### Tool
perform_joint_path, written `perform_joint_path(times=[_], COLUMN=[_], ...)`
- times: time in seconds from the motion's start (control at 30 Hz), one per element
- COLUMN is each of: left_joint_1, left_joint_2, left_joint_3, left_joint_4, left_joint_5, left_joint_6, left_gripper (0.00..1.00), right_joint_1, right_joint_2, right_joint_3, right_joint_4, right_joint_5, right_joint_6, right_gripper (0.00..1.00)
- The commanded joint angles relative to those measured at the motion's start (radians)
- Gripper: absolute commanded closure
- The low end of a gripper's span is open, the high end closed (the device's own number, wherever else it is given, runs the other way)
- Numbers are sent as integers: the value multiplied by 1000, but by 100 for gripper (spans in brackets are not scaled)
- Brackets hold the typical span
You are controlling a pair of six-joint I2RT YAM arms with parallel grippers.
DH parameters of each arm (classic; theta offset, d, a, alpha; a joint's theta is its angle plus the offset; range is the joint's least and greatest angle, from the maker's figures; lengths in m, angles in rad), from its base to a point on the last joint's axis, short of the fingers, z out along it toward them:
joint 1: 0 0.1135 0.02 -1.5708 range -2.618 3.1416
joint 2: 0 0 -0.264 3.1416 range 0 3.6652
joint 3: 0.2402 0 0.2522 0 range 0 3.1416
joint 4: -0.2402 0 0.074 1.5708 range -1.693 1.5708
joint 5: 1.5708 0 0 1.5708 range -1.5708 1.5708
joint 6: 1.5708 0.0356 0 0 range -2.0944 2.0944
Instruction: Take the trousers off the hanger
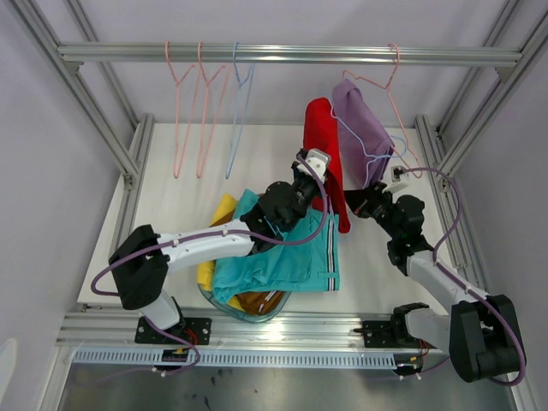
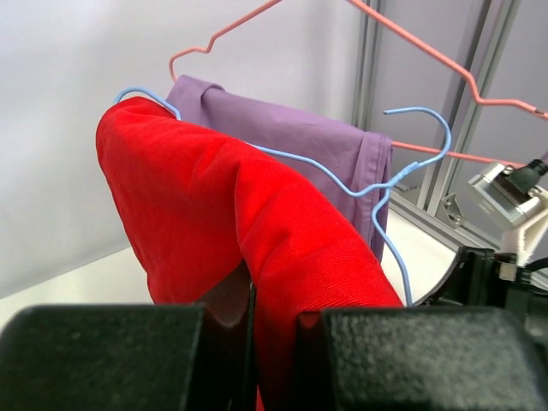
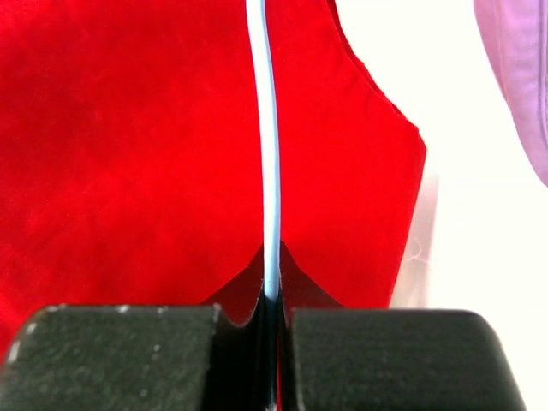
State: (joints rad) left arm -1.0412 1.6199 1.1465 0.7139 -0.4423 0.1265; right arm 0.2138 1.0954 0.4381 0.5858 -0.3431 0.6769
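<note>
Right claw point(image 3: 272, 310) clamped fully shut on the thin blue wire hanger point(image 3: 265, 128), steadying it; left claw point(image 2: 274, 321), nearly closed, pinched soft red cloth trousers point(image 2: 214, 197) draped ahead, probably to pull them free.

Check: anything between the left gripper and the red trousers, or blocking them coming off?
Nothing between: the left gripper is shut on the red trousers. They hang over the blue hanger, pinched by the right gripper. The lilac trousers hang behind, apparently out of the way.

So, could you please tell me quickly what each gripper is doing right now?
Left gripper: closed on the red trousers.
Right gripper: closed on the blue hanger wire.
</note>
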Motion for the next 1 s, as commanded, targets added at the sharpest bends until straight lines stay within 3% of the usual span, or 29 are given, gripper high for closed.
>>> perform_joint_path(times=[0.0, 0.3, 0.53, 0.73, 0.97], left_joint_1=[-26, -34, -36, -36, -36], left_joint_2=[-68, -81, -160, -193, -255], left_joint_3=[117, 235, 378, 494, 547], left_joint_4=[133, -11, -241, -385, -536], left_joint_5=[50, 79, 108, 100, 137], left_joint_6=[30, 10, -67, -36, -71], left_gripper=[99, 100, 99, 100, 99], right_joint_1=[-1, -4, -7, 2, 6], right_joint_2=[11, 76, 162, 193, 218], right_joint_3=[68, 200, 188, 151, 154], right_joint_4=[6, -127, -86, -52, -50], right_joint_5=[33, 95, 101, 107, 110], right_joint_6=[-51, -115, -126, -123, -140], right_gripper=[100, 100, 100, 100, 100])
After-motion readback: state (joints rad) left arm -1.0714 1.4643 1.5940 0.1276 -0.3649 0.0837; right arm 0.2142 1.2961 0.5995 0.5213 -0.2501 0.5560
